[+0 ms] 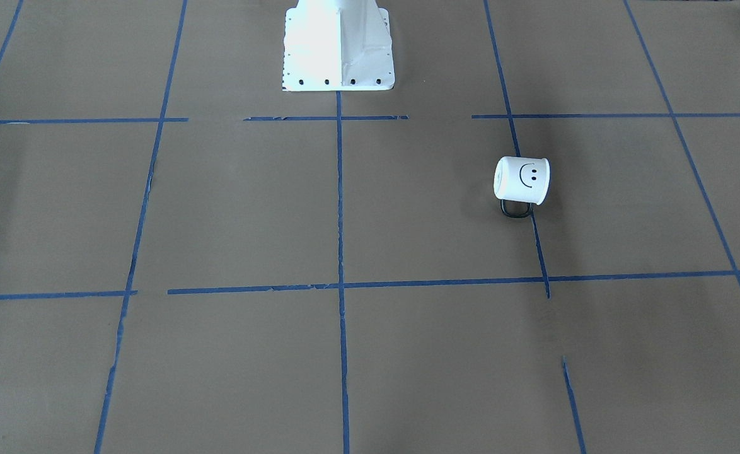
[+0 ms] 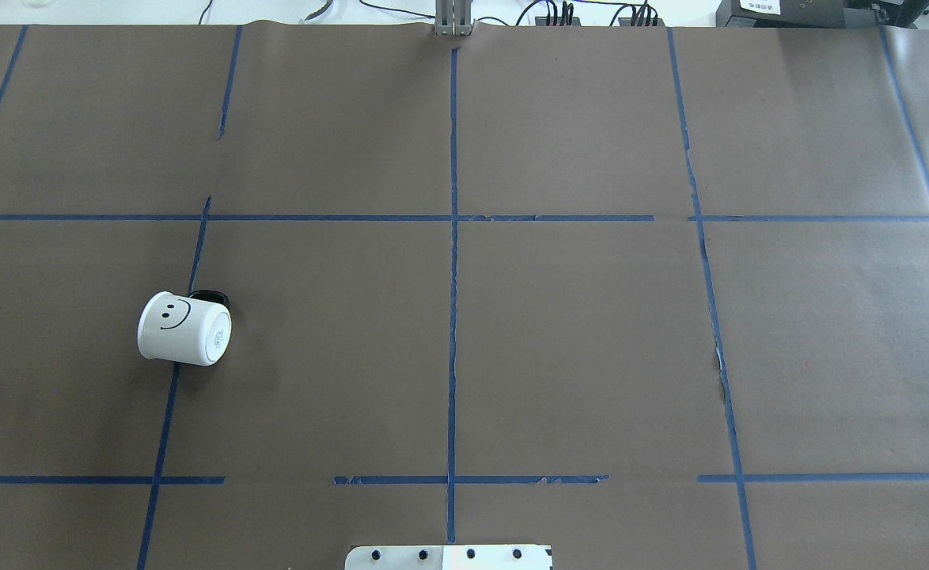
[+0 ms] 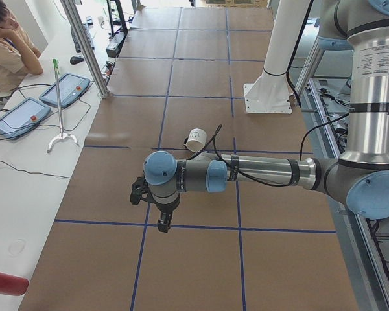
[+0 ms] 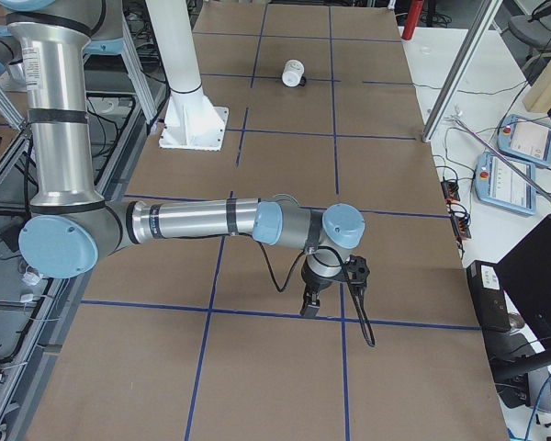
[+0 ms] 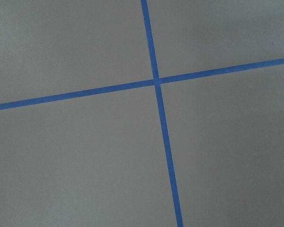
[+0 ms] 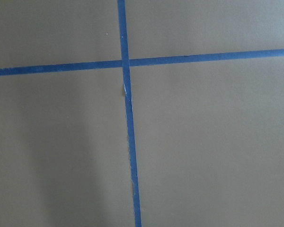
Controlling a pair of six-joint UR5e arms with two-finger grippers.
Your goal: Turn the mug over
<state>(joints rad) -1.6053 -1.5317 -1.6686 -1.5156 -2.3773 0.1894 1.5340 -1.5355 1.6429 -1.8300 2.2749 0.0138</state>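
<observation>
Brown paper-covered table (image 2: pixel 575 332), gridded with blue tape lines (image 2: pixel 453 317). Lying on its side across one tape line, in the robot's left half — white mug (image 2: pixel 184 328), smiley face upward, black handle (image 1: pixel 516 209) low beside it. White base plate (image 1: pixel 338 69) at the robot's edge.

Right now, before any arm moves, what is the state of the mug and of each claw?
mug: lying on its side on the table, smiley face up, handle on the side away from the robot, not held.
left claw: pointing down above the table, apart from the mug; open or shut cannot be told.
right claw: pointing down above the table, far from the mug; open or shut cannot be told.
</observation>
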